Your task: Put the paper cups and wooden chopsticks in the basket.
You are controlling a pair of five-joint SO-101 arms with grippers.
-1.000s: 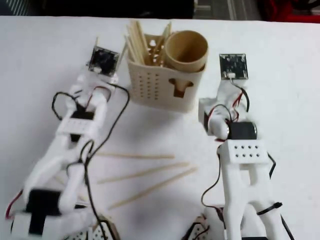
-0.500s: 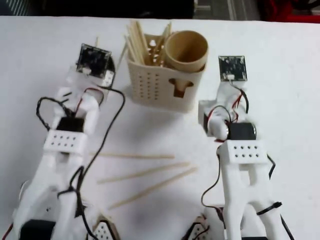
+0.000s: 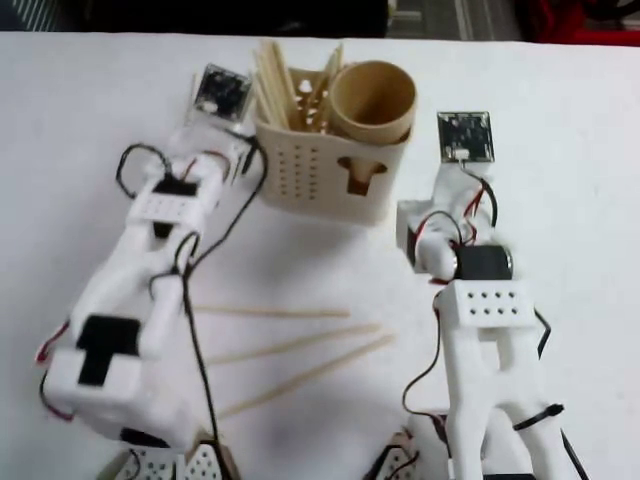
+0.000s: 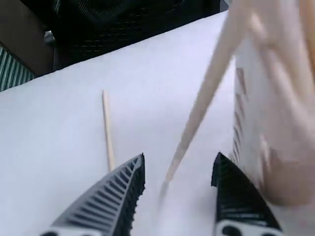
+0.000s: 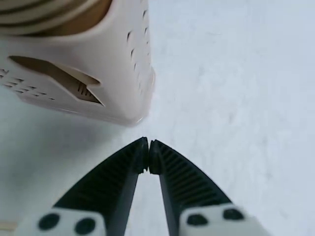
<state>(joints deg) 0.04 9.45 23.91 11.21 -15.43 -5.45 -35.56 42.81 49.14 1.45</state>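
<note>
The perforated cream basket (image 3: 320, 170) stood upright at the far middle of the white table (image 3: 590, 200). A tan paper cup (image 3: 372, 100) sat in its right part, open mouth up and rim above the basket wall. A bundle of wooden chopsticks (image 3: 290, 85) filled the left part, standing on end and fanning out over the rim. Three loose chopsticks (image 3: 290, 345) lay flat on the table between the two arms, well apart from the basket and roughly parallel to one another. The left gripper (image 4: 179, 157) was at the basket's left side with its jaws spread wide and gripping nothing. A leaning chopstick (image 4: 206, 98) slanted down from the basket side, its lower tip between the ribbed fingers (image 4: 123, 191) without clearly touching either. A single chopstick (image 4: 107, 130) lay on the table just beyond that gripper. The right gripper (image 5: 148, 147) hung low over the table close to the basket's near right corner, its jaws pressed together and empty. In the right wrist view the tan cup showed through the basket's handle cut-out.
</note>
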